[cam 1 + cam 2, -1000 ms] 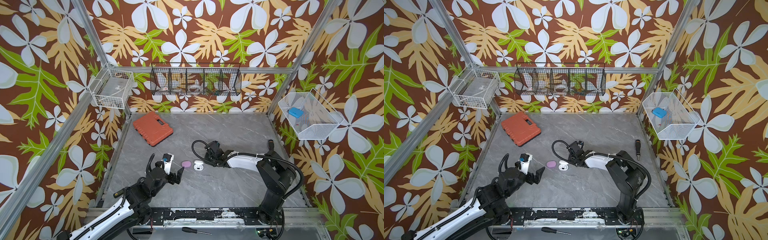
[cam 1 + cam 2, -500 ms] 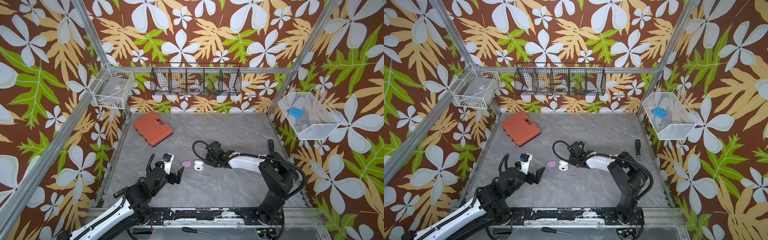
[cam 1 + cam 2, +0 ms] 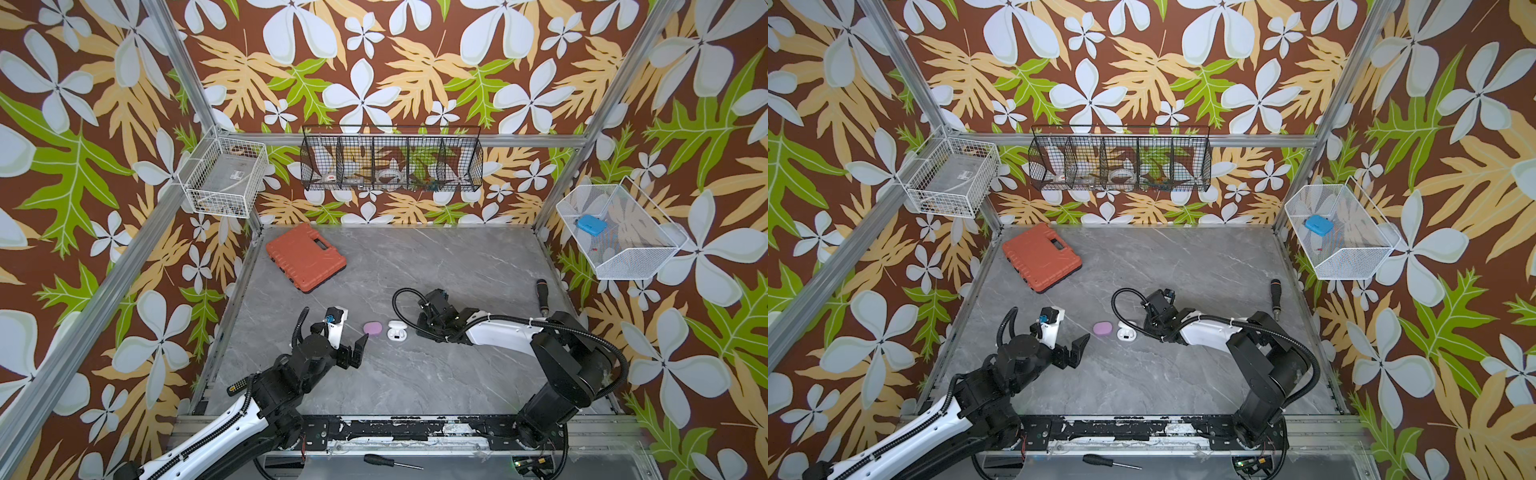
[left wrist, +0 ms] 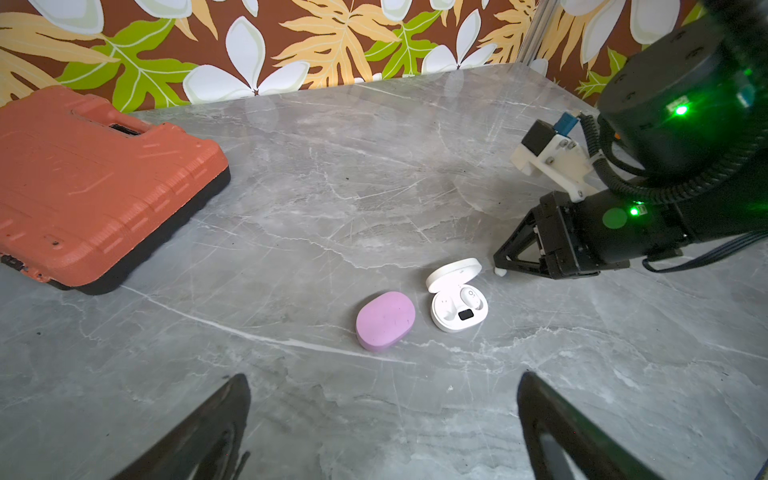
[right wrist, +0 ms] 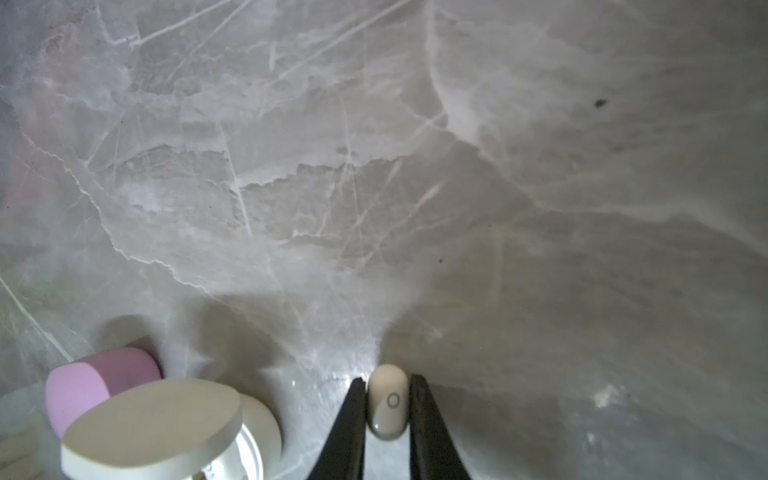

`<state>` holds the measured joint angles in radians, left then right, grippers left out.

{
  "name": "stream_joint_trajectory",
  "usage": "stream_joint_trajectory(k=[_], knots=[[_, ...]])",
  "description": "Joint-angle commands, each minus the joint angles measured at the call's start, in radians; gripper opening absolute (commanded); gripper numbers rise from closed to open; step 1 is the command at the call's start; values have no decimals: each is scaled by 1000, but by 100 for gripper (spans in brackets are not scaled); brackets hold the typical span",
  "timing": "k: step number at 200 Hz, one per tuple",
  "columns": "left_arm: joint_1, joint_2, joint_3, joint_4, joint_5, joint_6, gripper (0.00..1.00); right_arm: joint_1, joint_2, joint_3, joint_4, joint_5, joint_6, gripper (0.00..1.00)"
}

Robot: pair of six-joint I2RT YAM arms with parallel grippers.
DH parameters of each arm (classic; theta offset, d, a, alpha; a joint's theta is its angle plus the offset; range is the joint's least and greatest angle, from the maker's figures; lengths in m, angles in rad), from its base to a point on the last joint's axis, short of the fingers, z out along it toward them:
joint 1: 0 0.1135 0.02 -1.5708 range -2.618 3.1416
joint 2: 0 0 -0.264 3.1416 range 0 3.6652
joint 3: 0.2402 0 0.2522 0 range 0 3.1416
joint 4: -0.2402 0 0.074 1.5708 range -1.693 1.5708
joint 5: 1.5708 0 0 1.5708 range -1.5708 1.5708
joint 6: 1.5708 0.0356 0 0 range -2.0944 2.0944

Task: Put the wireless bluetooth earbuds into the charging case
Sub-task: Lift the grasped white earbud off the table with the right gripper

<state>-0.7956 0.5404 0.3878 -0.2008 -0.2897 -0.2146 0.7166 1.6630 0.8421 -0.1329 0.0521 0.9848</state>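
Right gripper [image 5: 388, 386]: clamped on a white earbud [image 5: 388, 411] by its narrow sides, low over the worktop [image 4: 374, 166], just right of the open white case [image 4: 457, 307]; probably bound for its empty well.
Earbud axis: ran along the fingers, ringed face up.
Left gripper [image 4: 384, 380]: spread wide, empty, nearer than the shut lilac case [image 4: 385, 320].

Left arm [image 3: 286, 374] and right arm [image 3: 565, 365] black-jointed with white shells, ribbed black cable [image 3: 397, 301], white screwed bracket [image 4: 552, 160] (blue plug [image 4: 566, 123] attached), green lights [image 4: 680, 110], right gripper [image 5: 387, 380] black, wedge-fingered.
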Motion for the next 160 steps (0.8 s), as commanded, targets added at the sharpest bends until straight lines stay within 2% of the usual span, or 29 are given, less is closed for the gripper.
stream_joint_trajectory(k=[1,74,160], knots=[[1,-2,3,28,-2,0,100,6,-26,-22,18,-14,15,18],[1,-8,1,27,-1,0,100,53,-119,-82,23,-5,42,18],[2,-8,2,28,3,1,100,125,-152,-134,47,17,81,18]])
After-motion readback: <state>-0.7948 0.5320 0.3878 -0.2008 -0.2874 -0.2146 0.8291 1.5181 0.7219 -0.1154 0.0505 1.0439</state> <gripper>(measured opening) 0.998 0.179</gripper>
